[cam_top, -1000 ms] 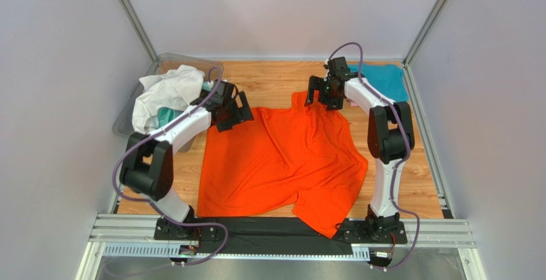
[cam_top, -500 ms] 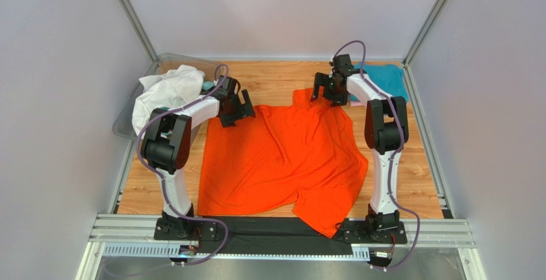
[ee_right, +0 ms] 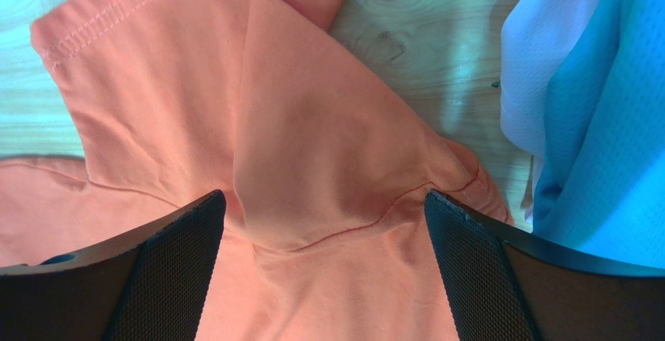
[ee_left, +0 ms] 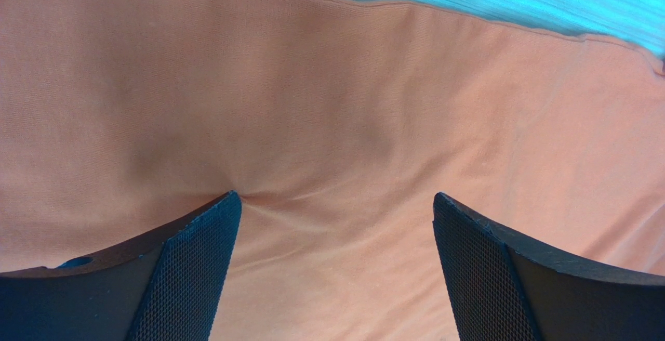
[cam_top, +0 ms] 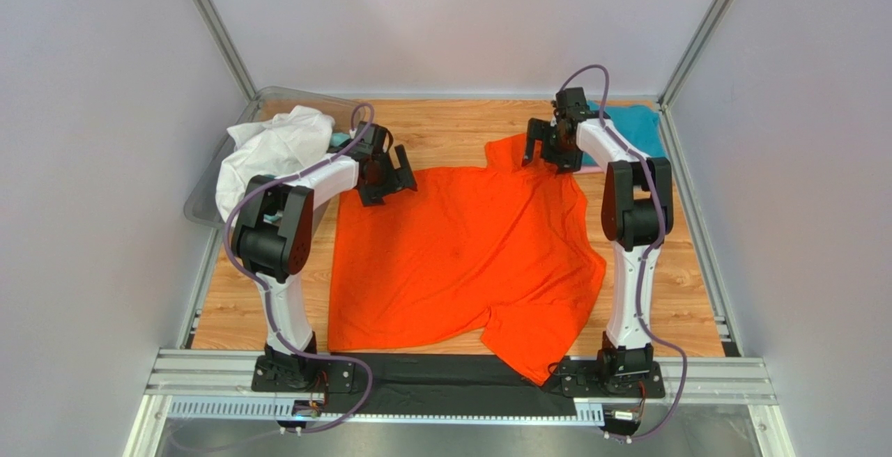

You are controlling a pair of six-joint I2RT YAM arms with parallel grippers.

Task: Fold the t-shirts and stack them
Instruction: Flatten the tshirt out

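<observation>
Since a second ago my right claw (cam_top: 550, 144) sits farther right and farther off, the orange shirt (cam_top: 461, 248) tugged along with it. Both claws stand spread on its far edge, left claw (cam_top: 385, 177) at the far-left corner; the cloth stretches nearward, mid-table.

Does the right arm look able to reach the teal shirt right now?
Probably yes: the right gripper hangs open over the orange t-shirt's far edge, and the teal shirt lies right beside it with nothing between them.
</observation>
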